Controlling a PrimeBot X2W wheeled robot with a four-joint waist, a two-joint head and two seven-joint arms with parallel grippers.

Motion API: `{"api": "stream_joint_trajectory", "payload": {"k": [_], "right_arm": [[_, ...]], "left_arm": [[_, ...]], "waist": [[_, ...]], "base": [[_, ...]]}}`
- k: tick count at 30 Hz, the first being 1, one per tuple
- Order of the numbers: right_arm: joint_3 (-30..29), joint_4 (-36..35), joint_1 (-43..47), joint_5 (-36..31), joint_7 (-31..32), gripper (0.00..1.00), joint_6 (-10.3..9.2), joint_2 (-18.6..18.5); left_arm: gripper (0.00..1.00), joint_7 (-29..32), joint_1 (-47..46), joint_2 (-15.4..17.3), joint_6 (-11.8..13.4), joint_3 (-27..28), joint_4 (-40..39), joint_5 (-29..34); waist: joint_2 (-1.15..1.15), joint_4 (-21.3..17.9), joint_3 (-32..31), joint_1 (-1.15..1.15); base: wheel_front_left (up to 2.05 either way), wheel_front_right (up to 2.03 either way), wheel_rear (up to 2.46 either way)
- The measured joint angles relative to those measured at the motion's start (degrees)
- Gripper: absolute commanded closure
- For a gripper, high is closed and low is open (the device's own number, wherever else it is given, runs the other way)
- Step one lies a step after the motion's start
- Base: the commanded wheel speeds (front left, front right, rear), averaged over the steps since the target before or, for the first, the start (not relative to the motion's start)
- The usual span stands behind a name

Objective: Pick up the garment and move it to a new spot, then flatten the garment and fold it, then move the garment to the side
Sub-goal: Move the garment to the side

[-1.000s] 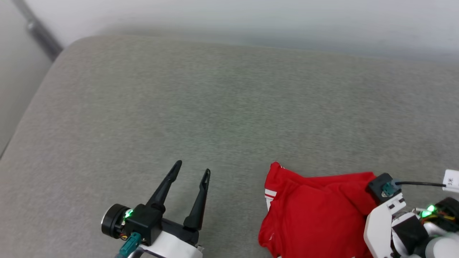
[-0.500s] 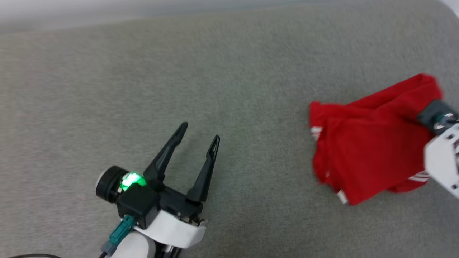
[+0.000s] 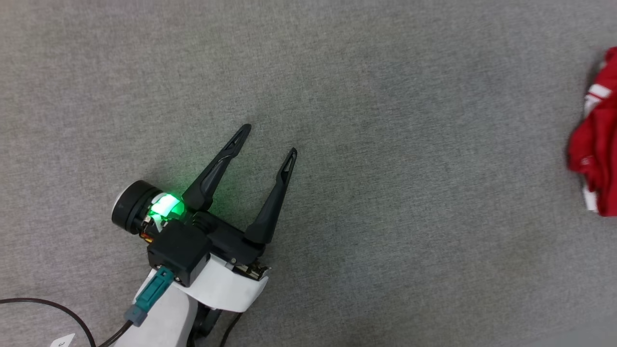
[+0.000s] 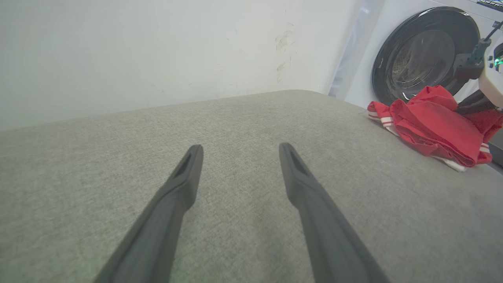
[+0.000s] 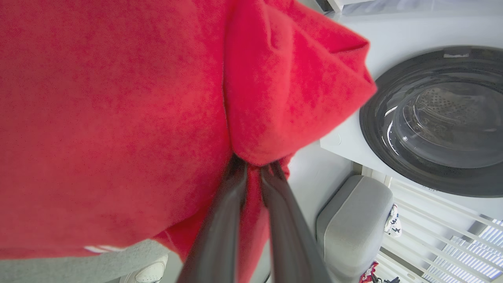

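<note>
The garment (image 3: 597,159), red with red-white striped trim, is bunched at the right edge of the head view, far from my left gripper (image 3: 271,140). That gripper hovers open over the grey surface (image 3: 385,96) with nothing between its fingers. From the left wrist, the garment (image 4: 436,122) sits near the surface's far right edge, beyond my open left gripper (image 4: 240,148). My right gripper (image 5: 253,165) is shut on a fold of the garment (image 5: 118,118), and red cloth hides its fingertips. The letters and number are hidden.
A white washing machine with a dark round door (image 4: 424,51) stands just beyond the surface's right end, also visible as the washing machine (image 5: 440,125) from the right wrist. A grey cushioned seat (image 5: 353,220) and a white shoe (image 5: 151,273) lie below. A pale wall (image 4: 157,51) backs the surface.
The head camera has tilted and shifted. My right gripper has carried the garment well away to the right of the left gripper, which has stayed open.
</note>
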Motion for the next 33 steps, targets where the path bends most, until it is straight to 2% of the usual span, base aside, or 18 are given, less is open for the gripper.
{"api": "stream_joint_trajectory", "payload": {"k": [5, 11, 12, 17, 23, 26, 33], "right_arm": [[-4.8, 6.4, -0.3, -1.7, -5.5, 1.0, 0.0, 0.3], [-7.9, 10.9, -1.2, -4.2, -8.5, 1.0, 0.0, 2.0], [-8.6, 11.6, -1.5, -4.5, -8.4, 0.02, 0.0, 2.3], [-11.2, 12.7, -1.8, -5.5, -10.2, 0.0, 0.0, 2.8], [-14.3, 9.8, -1.9, -3.9, -12.6, 0.0, -0.01, 3.3], [-17.8, 6.7, -3.1, 2.2, -14.5, 0.0, -0.02, 8.5], [-20.7, -5.6, 0.0, 5.3, -19.7, 0.0, -0.02, 19.0]], "left_arm": [[0.0, 0.0, -0.7, 0.3, 0.0, 0.0, -0.2, 0.3], [0.0, -0.1, -1.1, 0.1, 0.0, -0.4, -0.1, 0.3], [0.0, -0.1, -1.2, -0.1, 0.0, -0.5, 0.0, 0.3], [0.0, 0.0, -1.1, -1.2, 0.2, 0.6, 1.2, 0.8], [0.0, 0.0, 1.6, -4.7, 0.5, 3.7, 3.2, -0.7], [0.0, 0.0, 3.2, -6.3, 0.6, 6.4, 4.1, -1.4], [0.0, 0.0, 8.7, -7.7, 0.9, 10.5, 6.1, -0.3]], "waist": [[0.0, 1.1, 2.0, -0.01], [0.0, 2.4, 2.7, 0.0], [0.0, 2.5, 2.6, 0.0], [0.0, 3.2, 0.6, -0.01], [0.0, 4.6, -4.7, -0.01], [0.0, 5.3, -8.1, -0.01], [0.0, 7.0, -16.9, -0.01]], "base": [[0.0, 0.0, 0.0], [0.0, 0.0, 0.0], [0.0, 0.0, 0.0], [0.0, 0.0, 0.0], [0.0, 0.0, 0.0], [0.0, 0.0, 0.0], [0.0, 0.0, 0.0]]}}
